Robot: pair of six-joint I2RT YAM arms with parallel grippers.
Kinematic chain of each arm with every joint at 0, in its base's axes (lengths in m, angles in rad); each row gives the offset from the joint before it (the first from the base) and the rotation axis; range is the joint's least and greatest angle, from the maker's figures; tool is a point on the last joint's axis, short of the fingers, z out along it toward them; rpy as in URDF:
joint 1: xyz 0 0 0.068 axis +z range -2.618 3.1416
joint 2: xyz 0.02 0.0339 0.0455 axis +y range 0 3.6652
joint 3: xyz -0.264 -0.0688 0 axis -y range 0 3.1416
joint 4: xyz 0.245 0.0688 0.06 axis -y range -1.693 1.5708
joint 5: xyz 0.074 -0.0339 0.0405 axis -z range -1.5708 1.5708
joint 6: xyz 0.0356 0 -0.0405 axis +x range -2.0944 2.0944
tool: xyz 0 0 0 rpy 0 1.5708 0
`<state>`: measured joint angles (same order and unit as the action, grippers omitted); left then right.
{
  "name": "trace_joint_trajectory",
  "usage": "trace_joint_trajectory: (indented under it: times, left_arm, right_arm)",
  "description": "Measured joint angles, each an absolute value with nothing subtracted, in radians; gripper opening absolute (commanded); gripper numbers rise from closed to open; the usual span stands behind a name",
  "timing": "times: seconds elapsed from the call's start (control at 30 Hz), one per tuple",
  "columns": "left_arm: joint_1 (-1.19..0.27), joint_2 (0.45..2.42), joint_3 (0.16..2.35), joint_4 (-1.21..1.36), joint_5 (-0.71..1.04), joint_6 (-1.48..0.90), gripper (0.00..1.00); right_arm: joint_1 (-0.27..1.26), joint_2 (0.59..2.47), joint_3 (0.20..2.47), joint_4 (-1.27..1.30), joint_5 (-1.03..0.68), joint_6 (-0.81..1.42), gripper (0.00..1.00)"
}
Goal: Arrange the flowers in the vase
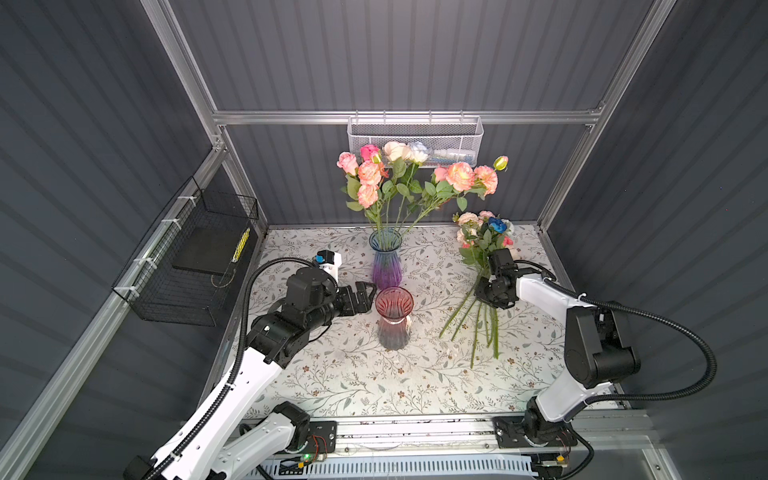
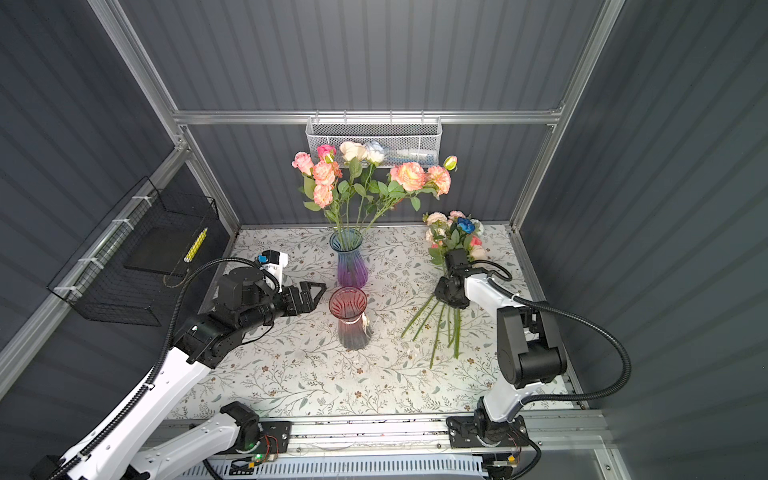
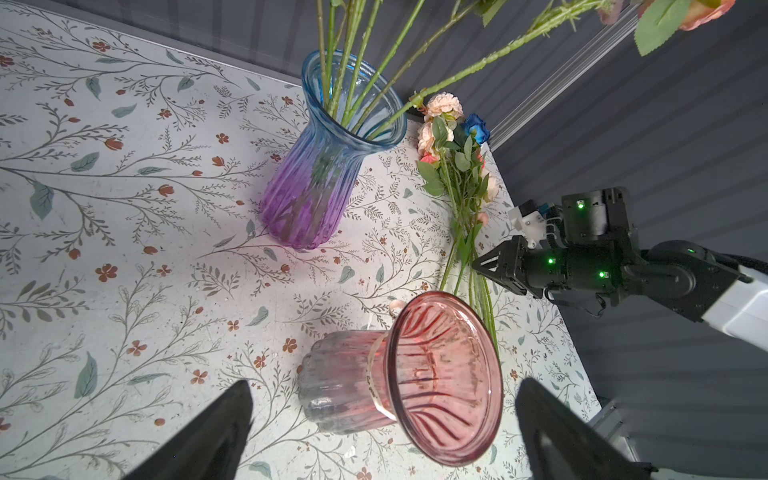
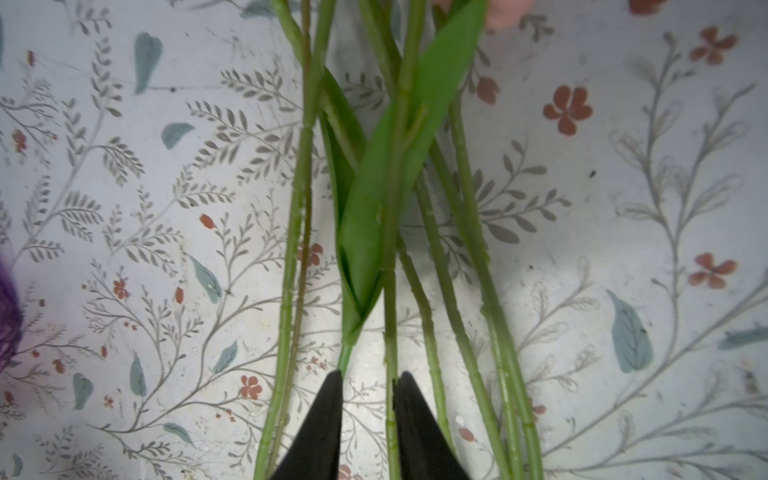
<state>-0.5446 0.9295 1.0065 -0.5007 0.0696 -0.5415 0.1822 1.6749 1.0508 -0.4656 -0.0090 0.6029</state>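
Right gripper point(image 4: 369, 376) pointing down onto loose flowers point(image 1: 484, 237), jaws nearly together, straddling one green stem point(image 4: 390, 316); cannot tell whether pinching firmly. Bunch lying flat on worktop point(image 1: 332, 374), stems running from blooms near back wall toward front; right arm nearer. Left gripper point(image 1: 365, 297) spread wide, hovering just beside rim of empty pink vase point(image 1: 394, 316). Other flowers point(image 1: 374, 178) standing in blue-purple vase point(image 1: 386, 257). Writing on neck band point(image 3: 374, 374) of pink vase unreadable.

The blue-purple ribbed glass vase point(image 1: 387, 262) stands behind the pink-grey ribbed glass vase point(image 1: 394, 320) on the floral-print table point(image 1: 332, 374). Loose green-stemmed flowers point(image 1: 484, 239) lie right of both, under my right end effector point(image 4: 370, 378).
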Motion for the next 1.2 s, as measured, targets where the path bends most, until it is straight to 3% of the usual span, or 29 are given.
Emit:
trace_joint_trajectory:
  times: [0.17, 0.43, 1.0, 1.1, 1.2]
  left_arm:
    - [-0.545, 0.931, 1.004, -0.500, 0.070, -0.542, 1.00]
    - [-0.545, 0.937, 1.003, -0.500, 0.070, -0.542, 1.00]
    - [-0.545, 0.933, 1.003, -0.500, 0.065, -0.537, 1.00]
    - [-0.545, 0.934, 1.003, -0.500, 0.065, -0.532, 1.00]
    - [-0.545, 0.937, 1.003, -0.500, 0.065, -0.530, 1.00]
  right_arm:
    - [0.182, 1.677, 1.008, -0.467, -0.011, 0.602, 0.23]
    - [0.182, 1.699, 1.008, -0.456, -0.014, 0.590, 0.00]
    - [0.182, 1.157, 0.906, -0.413, 0.029, 0.563, 0.00]
    - [0.182, 1.127, 0.925, -0.426, 0.030, 0.559, 0.19]
    - [0.174, 1.182, 0.965, -0.443, 0.017, 0.558, 0.31]
